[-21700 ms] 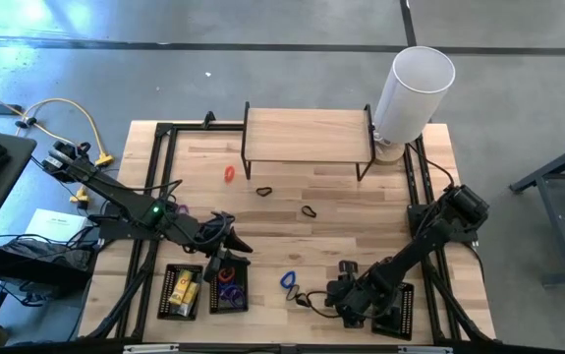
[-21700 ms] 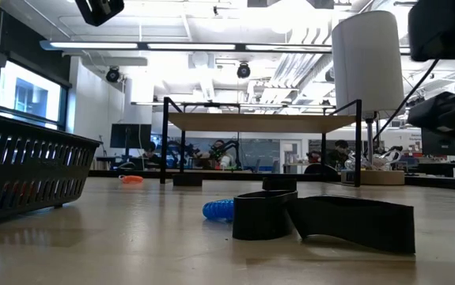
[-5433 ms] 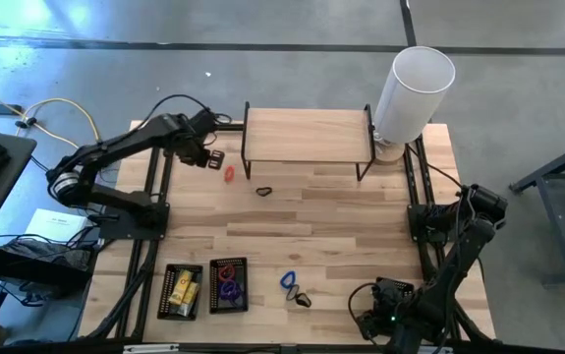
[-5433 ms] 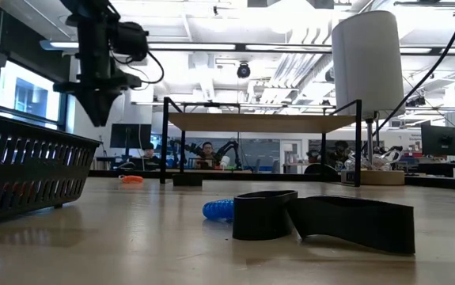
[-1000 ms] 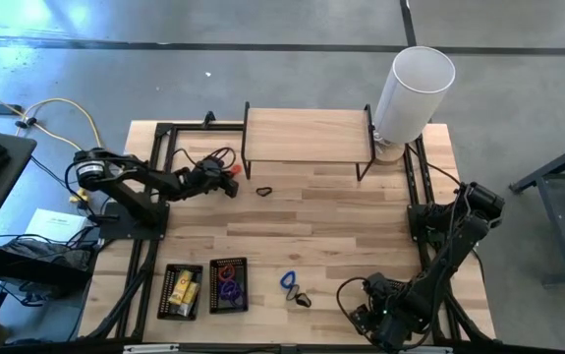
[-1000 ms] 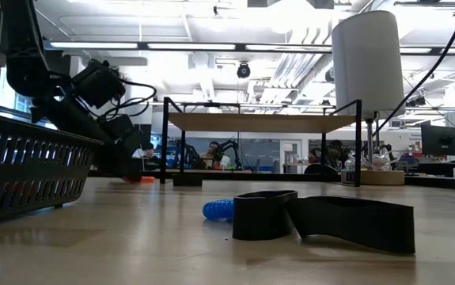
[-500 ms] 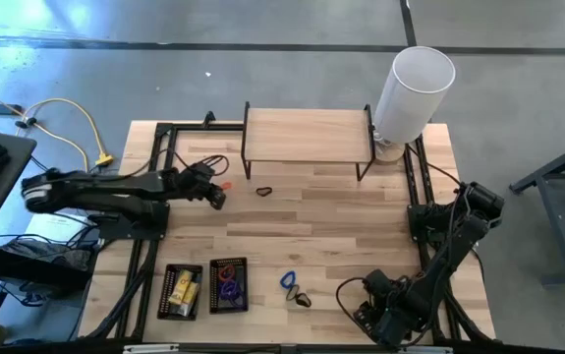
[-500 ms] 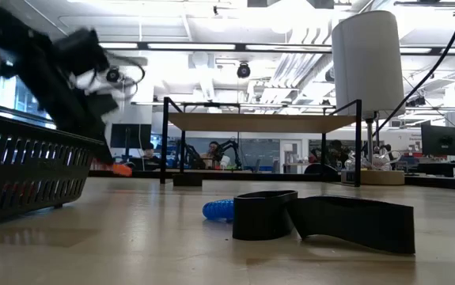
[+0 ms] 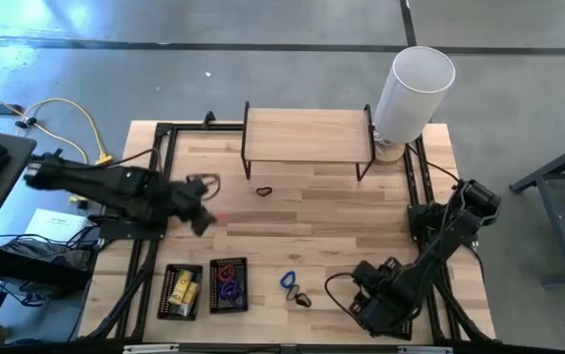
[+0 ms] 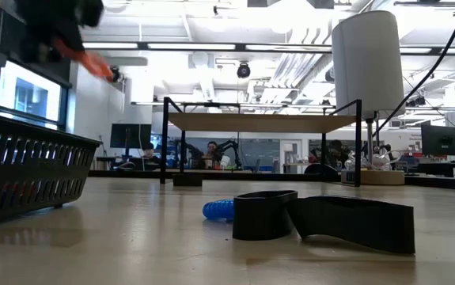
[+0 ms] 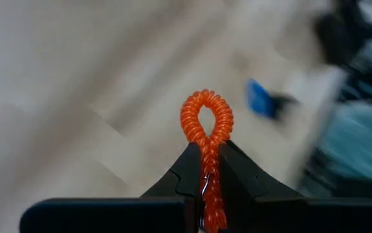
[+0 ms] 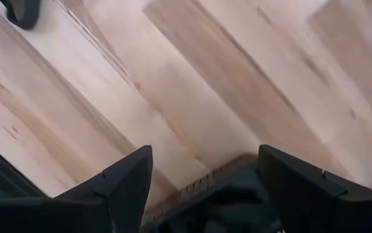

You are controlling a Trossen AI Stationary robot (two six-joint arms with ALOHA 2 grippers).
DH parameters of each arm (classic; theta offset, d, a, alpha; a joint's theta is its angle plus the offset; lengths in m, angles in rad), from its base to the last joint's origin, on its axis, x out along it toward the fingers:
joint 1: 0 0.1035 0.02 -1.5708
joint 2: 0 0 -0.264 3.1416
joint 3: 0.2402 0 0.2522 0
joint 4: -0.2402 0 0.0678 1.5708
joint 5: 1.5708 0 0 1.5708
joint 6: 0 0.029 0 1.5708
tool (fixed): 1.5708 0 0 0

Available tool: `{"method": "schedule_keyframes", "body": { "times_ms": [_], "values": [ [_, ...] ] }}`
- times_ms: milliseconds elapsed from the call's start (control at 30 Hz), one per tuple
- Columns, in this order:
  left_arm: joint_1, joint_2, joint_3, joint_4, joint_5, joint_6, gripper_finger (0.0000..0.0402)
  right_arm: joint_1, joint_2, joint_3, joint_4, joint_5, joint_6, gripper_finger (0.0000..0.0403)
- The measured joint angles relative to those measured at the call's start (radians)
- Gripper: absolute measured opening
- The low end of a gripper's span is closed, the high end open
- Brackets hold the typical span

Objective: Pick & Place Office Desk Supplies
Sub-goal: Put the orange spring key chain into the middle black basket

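My left gripper (image 9: 206, 220) hangs over the table's left middle, shut on an orange coiled loop (image 11: 206, 118). In the low view the gripper shows high at the top left, with the loop (image 10: 92, 62) slanting down out of it. My right gripper (image 9: 361, 307) stands open low at the near right, above a black mesh tray's edge (image 12: 228, 184), with nothing between its fingers. A blue loop (image 9: 287, 281) and a black clip (image 9: 304, 298) lie flat on the near middle. Another black clip (image 9: 263, 191) lies in front of the shelf. My left gripper pinches one end of the orange loop (image 11: 206, 158) between its two fingers, so that both strands of the coil are squeezed together there. The rest stands out past the fingertips as an open ring. The loop is lifted clear of the table.
Two small black mesh trays (image 9: 182, 307) (image 9: 229, 264) at the near left hold yellow packets and purple and red loops. A wooden shelf on black legs (image 9: 307, 135) stands at the far middle. A tall white cylinder (image 9: 415, 88) rises at the far right.
My left gripper has gone up from the table by the shelf's left leg and drawn toward the near edge, staying shut. The orange loop, which lay on the table a second ago, has come up with it and now hangs high above the wood.
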Motion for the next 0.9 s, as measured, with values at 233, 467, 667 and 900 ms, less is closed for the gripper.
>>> {"method": "schedule_keyframes", "body": {
  "times_ms": [233,467,667,900],
  "values": [
    [-0.365,0.099,0.037,0.108,0.058,-0.343,0.0025,-0.001,0.000,0.000,0.000,0.108,-0.083,0.0270],
    [-0.569,0.292,0.037,0.299,-0.021,-0.517,0.0026,-0.004,0.000,0.000,0.005,0.211,-0.132,0.0270],
    [-0.548,0.445,0.037,0.298,-0.080,-0.582,0.0064,-0.044,0.000,0.000,0.040,0.221,-0.285,0.0270],
    [-0.482,0.526,0.037,0.303,-0.047,-0.620,0.0075,-0.062,0.000,0.000,0.066,0.138,-0.418,0.0270]
  ]
}}
